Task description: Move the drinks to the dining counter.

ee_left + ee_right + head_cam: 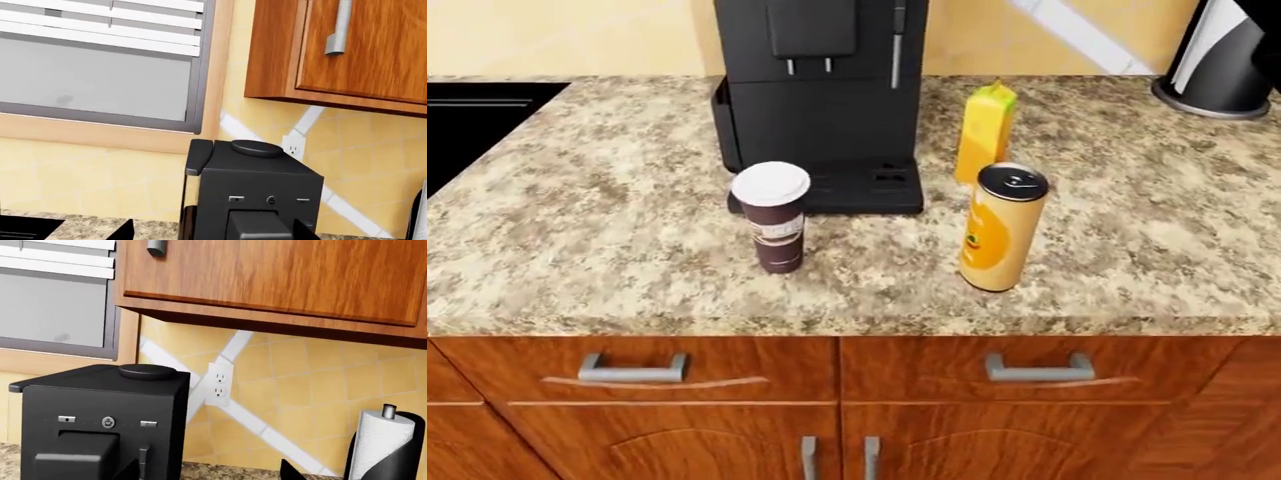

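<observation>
Grippers are the puzzle here: neither arm shows over the counter in the head view, and each wrist camera catches only dark slivers at its edge, so I cannot tell whether either pair of jaws stands apart or together. Both wrist cameras look across at the black coffee machine [100, 420], the tiled wall and the wooden wall cabinet [280, 275], with a paper towel roll [383, 445] off to the side.

All three drinks stand upright on the granite counter with drawers [587, 250], none yet moved. The dark brown paper cup [774, 215] is just in front of the machine's drip tray; its walls look thin and crushable, so a gentle hold round the mid-body, below the white lid, seems wisest. The tall orange-yellow can [1004, 225] stands nearest the counter's front edge; it looks stiff but smooth and tippy, best taken round the middle. The juice carton [985, 130] stands behind it, beside the machine, with flat sides that suit parallel fingers.
</observation>
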